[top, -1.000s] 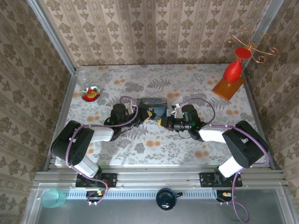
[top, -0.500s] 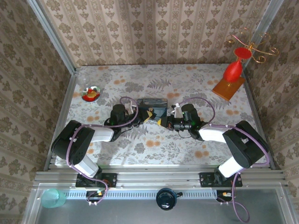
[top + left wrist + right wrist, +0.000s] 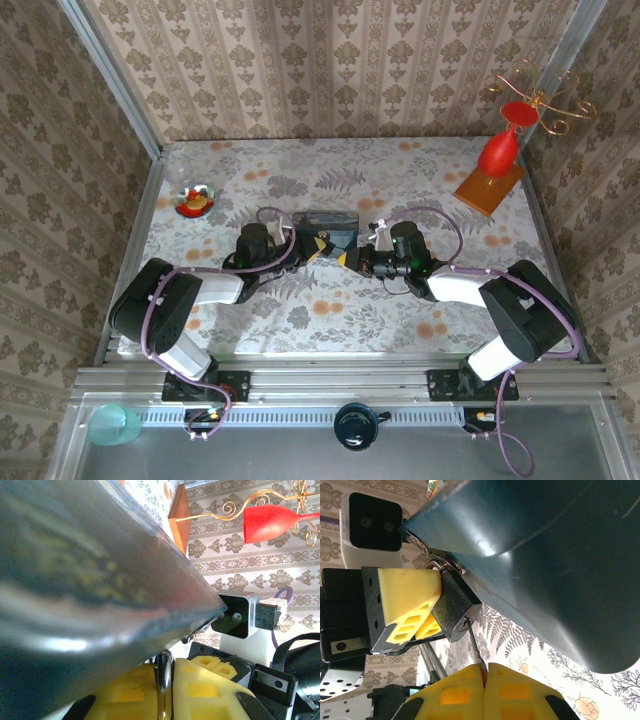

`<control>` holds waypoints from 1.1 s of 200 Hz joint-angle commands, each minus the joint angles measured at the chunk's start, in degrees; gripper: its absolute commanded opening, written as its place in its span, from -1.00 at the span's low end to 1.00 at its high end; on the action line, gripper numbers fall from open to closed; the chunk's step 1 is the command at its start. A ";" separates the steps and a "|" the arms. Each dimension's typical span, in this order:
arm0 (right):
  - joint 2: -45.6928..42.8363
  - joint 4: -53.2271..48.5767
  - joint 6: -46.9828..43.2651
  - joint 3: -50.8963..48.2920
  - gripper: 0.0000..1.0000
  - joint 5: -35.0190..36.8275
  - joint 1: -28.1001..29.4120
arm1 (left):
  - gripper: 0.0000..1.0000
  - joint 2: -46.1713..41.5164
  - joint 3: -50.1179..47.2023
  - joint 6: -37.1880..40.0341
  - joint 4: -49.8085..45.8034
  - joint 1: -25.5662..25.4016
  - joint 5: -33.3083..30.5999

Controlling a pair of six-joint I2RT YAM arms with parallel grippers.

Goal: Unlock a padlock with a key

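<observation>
Steel key (image 3: 475, 647), pinched in the right gripper (image 3: 485, 674), has its tip in the padlock (image 3: 455, 605), which hangs off the tin (image 3: 560, 555), clamped by the left gripper (image 3: 166, 685). The turn looks not yet made; it seems locked.

Dark blue tin box (image 3: 560, 555), yellow fingers (image 3: 455, 697), floral surface (image 3: 300, 315).
Tin box glossy dark blue; padlock (image 3: 454, 611) at its edge dark-bodied, shackle (image 3: 440, 566) silvery; key (image 3: 476, 650) silvery; fingers yellow foam on black mounts. Surface white-grey fern print with orange flowers. Wallpaper (image 3: 330, 70) beige damask stripes. Beyond the tin box: red ornament (image 3: 498, 152), gold wire (image 3: 548, 95), orange base (image 3: 488, 188). Cables (image 3: 425, 214) purple.
</observation>
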 commanded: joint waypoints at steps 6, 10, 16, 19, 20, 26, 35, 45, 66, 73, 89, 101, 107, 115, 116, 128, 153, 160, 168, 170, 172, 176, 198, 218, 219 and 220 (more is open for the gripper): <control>0.84 6.29 1.76 -0.65 -1.00 -1.76 -0.45 | -1.00 -3.59 0.61 0.87 3.14 -0.07 1.91; 1.10 6.77 2.06 -0.67 -1.00 -2.07 -0.54 | -1.00 -3.62 0.61 0.66 3.30 -0.11 1.92; 1.22 7.34 2.42 -0.75 -1.00 -2.47 -0.71 | -1.00 -3.66 0.61 0.41 3.53 -0.15 1.98; 1.34 7.61 2.52 -0.79 -1.00 -2.58 -0.76 | -1.00 -3.58 0.67 0.26 3.66 -0.16 2.07; 1.39 7.69 2.60 -0.78 -1.00 -2.65 -0.78 | -1.00 -3.56 0.68 0.27 3.69 -0.16 2.08; 1.49 8.00 2.70 -0.82 -1.00 -2.85 -0.93 | -1.00 -3.55 0.77 0.20 3.80 -0.24 2.17; 1.61 7.95 2.63 -0.72 -1.00 -2.93 -0.98 | -1.00 -3.67 0.87 0.19 3.81 -0.41 2.18; 1.72 7.94 2.68 -0.69 -1.00 -2.90 -1.07 | -1.00 -3.59 1.05 0.24 3.82 -0.59 2.26; 1.80 8.21 2.70 -0.82 -1.00 -2.82 -1.33 | -1.00 -3.57 1.13 0.15 3.98 -0.77 2.18; 1.80 8.29 2.80 -0.87 -1.00 -2.66 -1.42 | -1.00 -3.62 1.14 0.17 4.06 -0.77 2.18; 1.97 8.49 3.08 -1.01 -1.00 -2.59 -1.85 | -1.00 -3.53 1.22 0.11 4.07 -0.94 2.27; 2.40 9.61 3.86 -1.17 -1.00 -2.89 -2.16 | -1.00 -3.32 1.22 0.11 4.07 -1.03 2.35; 2.72 10.22 4.24 -1.23 -1.00 -3.14 -2.21 | -1.00 -3.26 1.22 0.10 4.07 -1.10 2.36; 3.07 10.86 4.88 -1.22 -1.00 -3.46 -2.30 | -1.00 -3.08 1.22 -0.05 4.20 -1.20 2.28; 3.09 10.94 4.97 -1.21 -1.00 -3.49 -2.30 | -1.00 -3.09 1.22 -0.06 4.22 -1.25 2.27; 3.63 11.43 5.54 -0.81 -1.00 -4.37 -2.30 | -1.00 -2.96 1.13 -0.07 4.50 -1.51 2.11; 3.98 11.57 6.12 -0.85 -1.00 -4.32 -2.28 | -1.00 -2.65 1.22 -0.31 4.84 -2.09 1.57; 4.16 11.40 6.08 -0.77 -1.00 -4.24 -2.30 | -1.00 -2.45 1.31 -0.41 5.15 -2.25 1.56; 4.42 11.28 6.32 -0.72 -1.00 -4.22 -2.29 | -1.00 -2.19 1.31 -0.79 5.67 -2.35 1.47; 4.54 11.28 6.30 -0.68 -1.00 -4.22 -2.30 | -1.00 -2.21 1.31 -0.89 5.85 -2.35 1.47; 4.63 11.39 6.43 -0.67 -1.00 -4.22 -2.30 | -1.00 -2.12 1.35 -0.96 5.94 -2.42 1.54; 4.78 11.62 6.55 -0.69 -1.00 -4.22 -2.30 | -1.00 -2.00 1.40 -1.11 6.17 -2.40 1.69; 5.65 12.79 7.35 -0.85 -1.00 -3.87 -2.30 | -1.00 -1.69 1.48 -1.57 6.85 -2.53 1.86; 5.97 13.20 7.59 -0.88 -1.00 -3.74 -2.46 | -1.00 -1.92 1.57 -1.66 6.63 -2.78 1.89; 5.99 13.21 7.60 -0.91 -1.00 -3.71 -2.47 | -1.00 -1.89 1.57 -1.70 6.62 -2.79 1.90; 5.92 13.21 7.61 -0.92 -1.00 -3.70 -2.43 | -1.00 -1.88 1.62 -1.68 6.62 -2.83 1.91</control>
